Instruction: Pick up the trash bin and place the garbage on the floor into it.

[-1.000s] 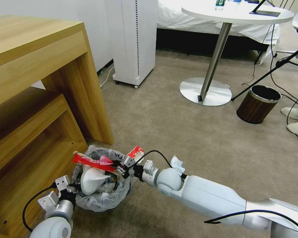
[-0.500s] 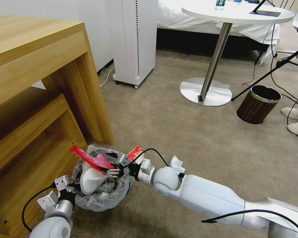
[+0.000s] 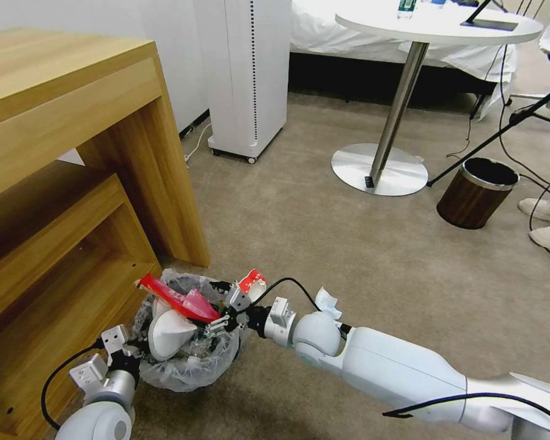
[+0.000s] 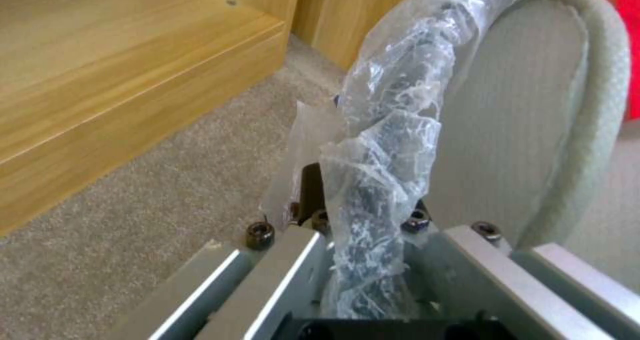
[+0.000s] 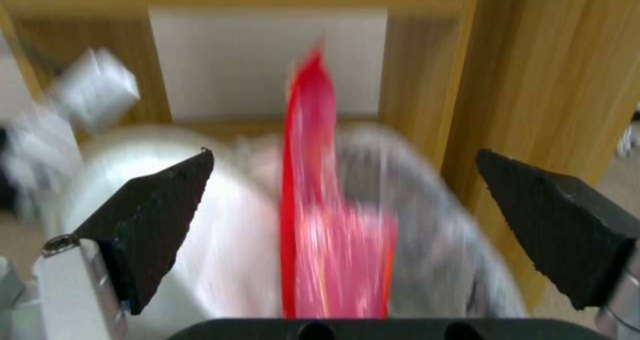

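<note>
left gripper (image 3: 127,345) pinching trash bin (image 3: 186,360) rim | right gripper (image 3: 226,315) fingers spread, red wrapper (image 3: 180,299) between

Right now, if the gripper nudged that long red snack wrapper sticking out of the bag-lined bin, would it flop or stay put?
Probably flop: the long red snack wrapper looks thin and creased. It seems light, resting across a white slipper with one end past the bin's rim. A nudge from the open right gripper might tip it out.

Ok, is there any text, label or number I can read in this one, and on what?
Nothing is legible.
Trash bin liner: dark marks near the rim, too crumpled to read.
Red-and-white wrapper beside the bin: print too small.
Green-labelled bottle on the round table: label too small.
</note>
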Robot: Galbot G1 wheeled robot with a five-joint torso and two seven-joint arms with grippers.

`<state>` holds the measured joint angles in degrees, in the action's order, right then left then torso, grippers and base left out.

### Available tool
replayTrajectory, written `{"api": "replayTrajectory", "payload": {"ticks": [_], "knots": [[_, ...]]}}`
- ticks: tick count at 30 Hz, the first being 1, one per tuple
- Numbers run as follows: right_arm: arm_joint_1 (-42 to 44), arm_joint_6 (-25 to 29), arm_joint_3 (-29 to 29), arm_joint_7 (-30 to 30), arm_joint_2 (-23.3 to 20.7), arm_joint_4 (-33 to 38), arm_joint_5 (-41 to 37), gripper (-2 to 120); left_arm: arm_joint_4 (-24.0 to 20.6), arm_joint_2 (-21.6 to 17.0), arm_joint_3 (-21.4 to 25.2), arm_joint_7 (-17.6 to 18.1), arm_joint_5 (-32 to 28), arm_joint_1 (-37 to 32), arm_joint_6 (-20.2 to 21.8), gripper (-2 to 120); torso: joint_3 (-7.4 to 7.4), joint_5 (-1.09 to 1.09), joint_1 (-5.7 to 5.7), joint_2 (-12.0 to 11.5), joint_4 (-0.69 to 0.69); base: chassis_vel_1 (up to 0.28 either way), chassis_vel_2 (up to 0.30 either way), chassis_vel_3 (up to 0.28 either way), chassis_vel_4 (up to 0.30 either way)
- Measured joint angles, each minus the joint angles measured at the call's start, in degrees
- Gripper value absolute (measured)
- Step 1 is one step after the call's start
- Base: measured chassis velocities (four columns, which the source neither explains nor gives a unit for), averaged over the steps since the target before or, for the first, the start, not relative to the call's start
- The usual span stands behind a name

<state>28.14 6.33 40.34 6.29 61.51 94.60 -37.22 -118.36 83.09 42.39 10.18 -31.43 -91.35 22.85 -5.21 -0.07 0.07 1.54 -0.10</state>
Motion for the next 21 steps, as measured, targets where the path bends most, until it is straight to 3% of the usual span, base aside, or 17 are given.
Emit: {"api": "replayTrajectory", "payload": {"ticks": [7, 9, 10, 13, 14, 17, 18, 21], "knots": [[-0.32, -0.22, -2.79, -1.81, -0.75, 4.51, -3.72, 100, -0.23, 0.01, 0.68, 0.04, 0.06, -0.49, 0.00, 1, 0.00, 0.00, 0.00, 0.00, 0.02, 0.000, 0.000, 0.000, 0.000], [0.94, -1.48, -9.79, -4.10, -3.08, 8.46, -7.69, 100, -0.44, -0.28, 0.92, 0.06, 0.02, -0.62, 0.09, 1, 0.00, 0.00, 0.00, 0.00, 0.00, 0.000, 0.000, 0.000, 0.000], [0.94, -1.48, -9.79, -4.10, -3.08, 8.46, -7.69, 100, -0.44, -0.28, 0.92, 0.06, 0.02, -0.62, 0.09, 1, 0.00, 0.00, 0.00, 0.00, 0.00, 0.000, 0.000, 0.000, 0.000], [3.24, -1.94, -18.09, -5.65, -4.92, 10.23, -9.51, 100, -0.79, -0.56, 1.17, 0.07, -0.09, -0.86, 0.21, 1, 0.00, 0.00, 0.00, 0.00, -0.01, 0.000, 0.000, 0.000, 0.000], [3.24, -1.94, -18.09, -5.65, -4.92, 10.23, -9.51, 100, -0.79, -0.56, 1.17, 0.07, -0.09, -0.86, 0.21, 1, 0.00, 0.00, 0.00, 0.00, -0.01, 0.000, 0.000, 0.000, 0.000], [6.40, -1.74, -27.72, -6.63, -6.23, 11.37, -10.84, 100, -1.86, -0.56, 2.11, 0.09, -0.17, -1.94, 0.31, 1, 0.00, 0.01, 0.00, 0.00, 0.00, 0.000, 0.000, 0.000, 0.000], [6.40, -1.74, -27.72, -6.63, -6.23, 11.37, -10.84, 100, -1.86, -0.56, 2.11, 0.09, -0.17, -1.94, 0.31, 1, 0.00, 0.01, 0.00, 0.00, 0.00, 0.000, 0.000, 0.000, 0.000], [11.83, -1.56, -38.00, -7.77, -7.46, 12.61, -11.19, 100, -2.88, -1.12, 2.59, 0.71, -0.66, -2.69, 1.37, 1, 0.00, 0.01, 0.00, 0.00, 0.00, 0.000, 0.000, 0.000, 0.000]]}}
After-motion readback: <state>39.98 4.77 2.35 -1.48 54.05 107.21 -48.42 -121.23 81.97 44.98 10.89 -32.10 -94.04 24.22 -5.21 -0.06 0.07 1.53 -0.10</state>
